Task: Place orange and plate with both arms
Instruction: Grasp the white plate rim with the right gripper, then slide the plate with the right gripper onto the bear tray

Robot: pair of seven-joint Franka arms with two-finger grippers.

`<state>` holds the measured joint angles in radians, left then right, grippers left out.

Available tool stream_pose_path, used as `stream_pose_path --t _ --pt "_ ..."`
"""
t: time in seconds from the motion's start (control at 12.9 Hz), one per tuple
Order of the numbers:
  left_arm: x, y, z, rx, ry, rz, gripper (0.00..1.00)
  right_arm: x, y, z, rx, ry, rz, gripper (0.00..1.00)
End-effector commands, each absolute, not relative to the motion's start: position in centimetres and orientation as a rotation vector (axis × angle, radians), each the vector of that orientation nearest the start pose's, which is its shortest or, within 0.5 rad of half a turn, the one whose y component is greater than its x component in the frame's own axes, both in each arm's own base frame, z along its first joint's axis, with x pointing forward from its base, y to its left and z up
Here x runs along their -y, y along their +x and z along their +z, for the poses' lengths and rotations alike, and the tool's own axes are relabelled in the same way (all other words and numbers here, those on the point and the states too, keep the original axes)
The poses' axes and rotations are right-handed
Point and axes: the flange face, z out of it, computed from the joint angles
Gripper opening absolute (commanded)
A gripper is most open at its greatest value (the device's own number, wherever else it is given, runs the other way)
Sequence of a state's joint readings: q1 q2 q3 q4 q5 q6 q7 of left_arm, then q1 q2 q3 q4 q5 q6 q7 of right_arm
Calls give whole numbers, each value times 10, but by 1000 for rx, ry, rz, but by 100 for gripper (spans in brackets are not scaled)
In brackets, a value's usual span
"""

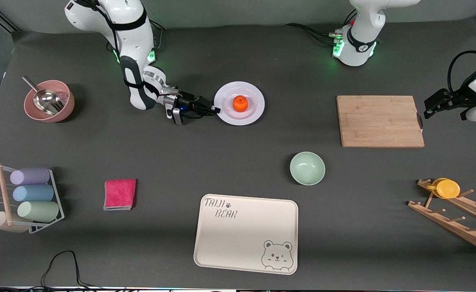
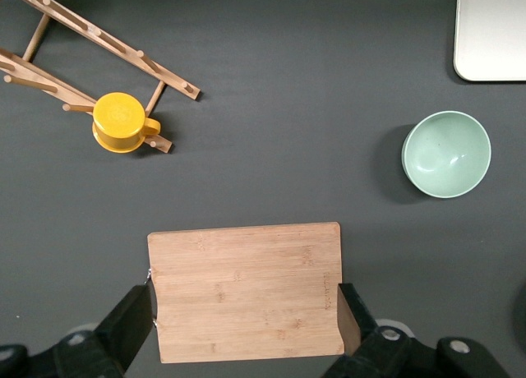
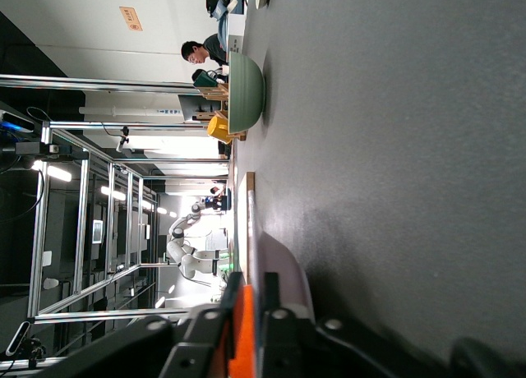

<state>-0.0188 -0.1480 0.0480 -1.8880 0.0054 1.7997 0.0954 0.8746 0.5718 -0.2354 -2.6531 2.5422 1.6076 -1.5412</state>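
Note:
The pale lavender-white plate lies on the grey table in front of the right arm's base, with the orange in its sunken centre. My right gripper lies low and level with the table, closing on the plate's rim at the right arm's end. In the right wrist view the rim of the plate runs between the closing fingers of the right gripper, and the orange shows through the narrow gap. My left gripper hangs open over the left arm's end of the cutting board, its fingers spread wide.
A bamboo cutting board lies toward the left arm's end. Nearer the camera are a mint-green bowl and a cream bear tray. A wooden rack with a yellow cup, a red cloth, a cup rack and a pink bowl with a scoop stand around.

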Motion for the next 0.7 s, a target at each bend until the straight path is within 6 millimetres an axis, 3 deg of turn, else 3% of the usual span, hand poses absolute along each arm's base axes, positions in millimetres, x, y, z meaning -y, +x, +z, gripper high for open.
stream_pose_path --t 0.0,0.39,0.62 --pt "-18 517 574 -123 -3150 -118 100 -263 270 42 -250 -1749 -332 0" --pt "-18 517 574 -121 -3149 -115 100 -274 285 51 -396 -1680 -223 0" --pt "-18 517 574 -106 -3150 -113 100 -279 318 69 -457 -1669 -201 0"
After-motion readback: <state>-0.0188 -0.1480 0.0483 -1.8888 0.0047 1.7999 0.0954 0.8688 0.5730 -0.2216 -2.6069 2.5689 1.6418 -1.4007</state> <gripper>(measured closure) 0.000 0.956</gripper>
